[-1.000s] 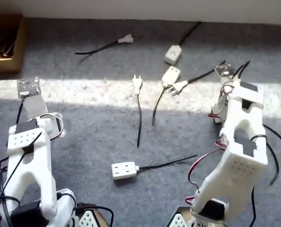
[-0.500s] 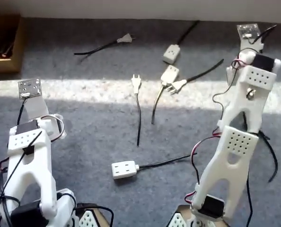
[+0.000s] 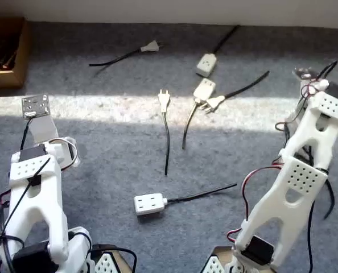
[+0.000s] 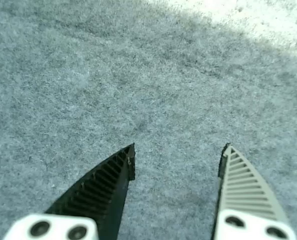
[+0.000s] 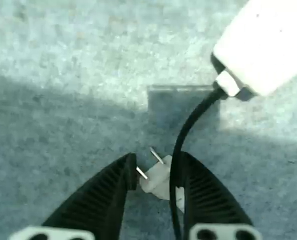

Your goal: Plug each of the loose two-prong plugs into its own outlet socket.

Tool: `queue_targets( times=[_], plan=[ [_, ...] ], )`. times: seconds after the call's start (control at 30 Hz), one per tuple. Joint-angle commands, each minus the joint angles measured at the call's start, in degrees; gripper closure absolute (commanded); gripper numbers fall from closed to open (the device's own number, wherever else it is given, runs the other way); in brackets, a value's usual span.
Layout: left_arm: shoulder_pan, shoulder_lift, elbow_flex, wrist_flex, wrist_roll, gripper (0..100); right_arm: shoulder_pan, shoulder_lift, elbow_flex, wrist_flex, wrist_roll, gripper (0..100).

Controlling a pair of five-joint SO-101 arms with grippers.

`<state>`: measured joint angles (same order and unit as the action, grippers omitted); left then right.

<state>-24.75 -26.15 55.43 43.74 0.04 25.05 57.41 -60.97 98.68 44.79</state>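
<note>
My right gripper [image 5: 158,172] is part open around a white two-prong plug [image 5: 156,180], prongs pointing away from the wrist. A black cord [image 5: 181,135] runs from a white socket block [image 5: 263,45] down past the plug, between the fingers. In the high view the right arm [image 3: 305,170] stretches up the right side. White plugs lie on the grey carpet at the far left [image 3: 152,46], the middle [image 3: 165,99] and right of middle [image 3: 214,103]. White sockets sit at the back [image 3: 207,64], just nearer [image 3: 205,89] and near the front [image 3: 149,203]. My left gripper [image 4: 178,152] hangs open over bare carpet.
A brown wooden box [image 3: 7,51] stands at the far left corner. Black cords trail from the plugs and sockets across the middle of the carpet. A sunlit band crosses the carpet. The left arm [image 3: 35,187] is folded at the front left.
The right arm unfolded from near the middle cords, swung out to the far right, then drew its wrist back a little. The left arm and the plugs and sockets on the carpet stayed put.
</note>
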Motion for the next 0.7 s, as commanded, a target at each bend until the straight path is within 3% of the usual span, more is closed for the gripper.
queue_targets(
  times=[0.0,0.23,0.53,0.67],
  plan=[
    [2.3,-1.6,0.0,-0.8,-0.5,72,0.8,-7.7,9.9,2.4,11.6,86.8],
    [2.3,-1.6,0.0,-0.8,-0.5,72,4.4,-17.6,15.1,2.4,13.6,86.5],
    [2.4,-1.6,0.0,-0.8,-0.5,72,7.5,-34.5,42.4,2.2,27.4,86.5],
    [2.4,-1.6,0.0,-0.8,-0.5,72,7.6,-35.5,49.2,-8.1,26.8,86.5]
  ],
)
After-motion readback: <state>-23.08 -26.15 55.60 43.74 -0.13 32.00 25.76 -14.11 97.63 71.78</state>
